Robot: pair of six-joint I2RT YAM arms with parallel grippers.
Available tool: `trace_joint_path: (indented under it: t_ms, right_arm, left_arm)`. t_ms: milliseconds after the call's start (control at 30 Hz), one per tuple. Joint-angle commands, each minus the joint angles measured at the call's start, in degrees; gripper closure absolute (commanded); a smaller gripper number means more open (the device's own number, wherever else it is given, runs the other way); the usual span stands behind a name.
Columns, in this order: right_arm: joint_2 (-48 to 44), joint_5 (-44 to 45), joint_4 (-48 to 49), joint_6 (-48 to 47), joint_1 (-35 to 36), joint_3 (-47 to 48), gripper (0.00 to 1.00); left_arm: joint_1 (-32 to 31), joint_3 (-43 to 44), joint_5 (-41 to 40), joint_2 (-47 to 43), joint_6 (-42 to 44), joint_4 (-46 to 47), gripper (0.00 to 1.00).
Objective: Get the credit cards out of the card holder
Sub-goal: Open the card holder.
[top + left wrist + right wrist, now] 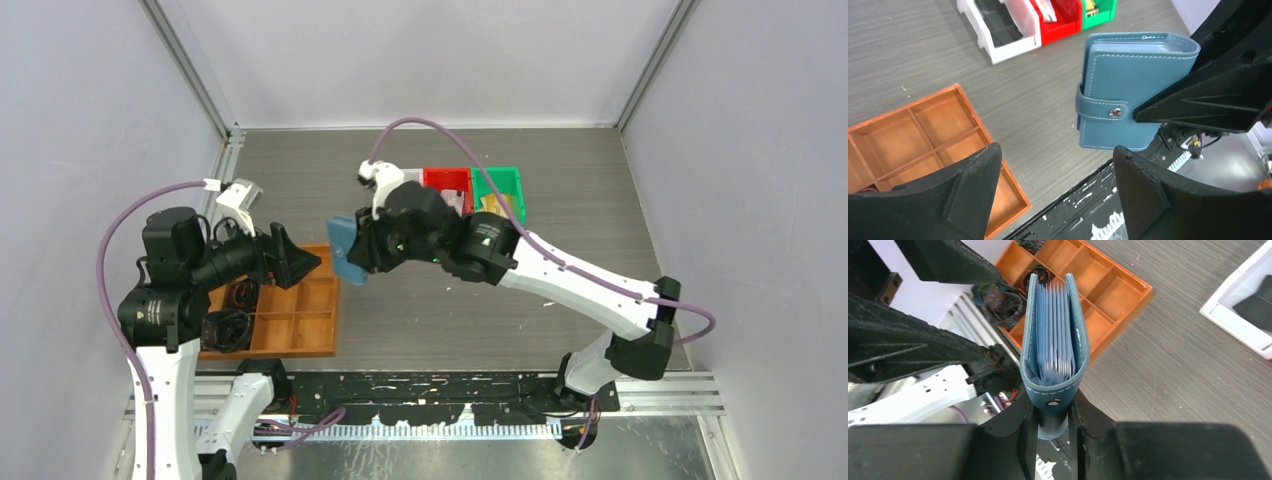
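Note:
The teal-blue card holder (347,252) hangs in the air above the table, pinched at its spine edge by my right gripper (364,254). Seen from the left wrist, the card holder (1128,95) is folded shut with its tab snapped across. From the right wrist it (1080,335) shows edge-on in my right gripper (1052,415). Thin pale edges (1055,335) are packed between its covers; I cannot tell whether these are the credit cards or sleeves. My left gripper (1057,152) stands open and empty just left of it, apart from it (300,258).
A brown wooden compartment tray (300,320) lies below the left gripper, with dark cables (228,325) in its left cells. Red (447,183), green (505,185) and white (998,35) bins stand behind the right arm. A black rail (450,385) runs along the near edge.

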Motion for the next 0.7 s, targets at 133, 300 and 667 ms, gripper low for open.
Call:
trace_joint_path:
  t_ms: [133, 300, 667]
  right_arm:
    - [7.04, 19.70, -5.19, 0.71, 6.98, 10.01, 0.99]
    - [10.13, 16.73, -4.03, 2.27, 8.05, 13.49, 0.99]
    - [14.48, 8.96, -2.53, 6.13, 8.01, 17.61, 0.99]
  left_arm:
    - [-0.07, -4.11, 3.46, -3.25, 5.56, -1.86, 0.35]
    - [-0.07, -7.04, 4.62, -3.84, 7.30, -1.82, 0.48]
    - [-0.29, -8.46, 3.01, -1.98, 9.34, 1.62, 0.52]
